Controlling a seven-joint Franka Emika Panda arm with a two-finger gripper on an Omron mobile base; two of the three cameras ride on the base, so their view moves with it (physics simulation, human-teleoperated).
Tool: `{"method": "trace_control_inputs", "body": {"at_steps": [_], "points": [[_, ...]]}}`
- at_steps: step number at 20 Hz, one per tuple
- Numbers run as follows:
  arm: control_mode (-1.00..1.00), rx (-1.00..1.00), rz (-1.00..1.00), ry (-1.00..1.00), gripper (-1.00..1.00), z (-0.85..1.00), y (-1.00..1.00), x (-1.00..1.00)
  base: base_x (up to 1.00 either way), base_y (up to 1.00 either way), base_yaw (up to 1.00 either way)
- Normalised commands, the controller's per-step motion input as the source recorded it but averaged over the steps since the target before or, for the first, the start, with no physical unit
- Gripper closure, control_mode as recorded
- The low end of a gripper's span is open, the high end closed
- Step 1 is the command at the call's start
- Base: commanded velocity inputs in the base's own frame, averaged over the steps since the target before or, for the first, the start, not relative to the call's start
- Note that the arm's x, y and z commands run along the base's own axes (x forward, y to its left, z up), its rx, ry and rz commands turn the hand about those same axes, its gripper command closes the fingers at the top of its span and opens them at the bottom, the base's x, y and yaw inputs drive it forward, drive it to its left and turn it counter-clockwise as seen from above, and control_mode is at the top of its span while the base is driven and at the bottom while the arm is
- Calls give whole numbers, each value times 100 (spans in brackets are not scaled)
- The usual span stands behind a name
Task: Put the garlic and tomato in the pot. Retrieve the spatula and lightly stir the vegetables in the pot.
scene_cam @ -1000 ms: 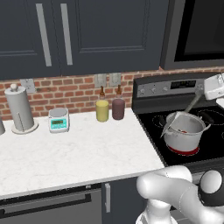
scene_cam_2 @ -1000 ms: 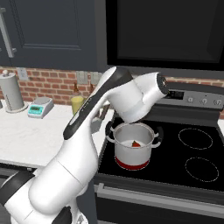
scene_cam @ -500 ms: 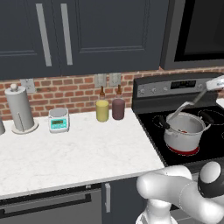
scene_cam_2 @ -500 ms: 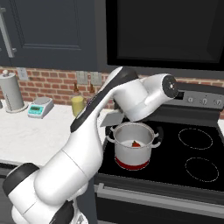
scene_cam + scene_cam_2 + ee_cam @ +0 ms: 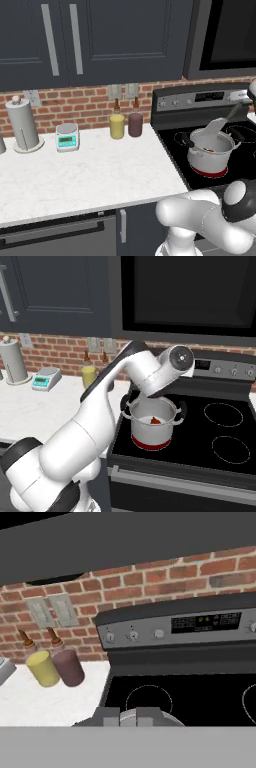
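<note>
Sitting on the front left burner of the stove (image 5: 175, 142), near its left edge beside the worktop (image 5: 75, 175), the pot (image 5: 210, 150) has the tomato (image 5: 155, 420) down inside it. The spatula (image 5: 216, 125) slants over the pot's rim, blade low, handle running up to the right, and the claw is pressed together on that handle, as far as I can tell.
</note>
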Motion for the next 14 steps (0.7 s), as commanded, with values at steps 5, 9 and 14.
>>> {"method": "trace_control_inputs", "body": {"at_steps": [5,9,14], "points": [[-100,0,-39,13,100,-22,-1,35,0,0,0],[-100,0,-38,13,100,-21,0,44,0,0,0],[-100,0,-36,11,100,-28,0,37,0,0,0]]}}
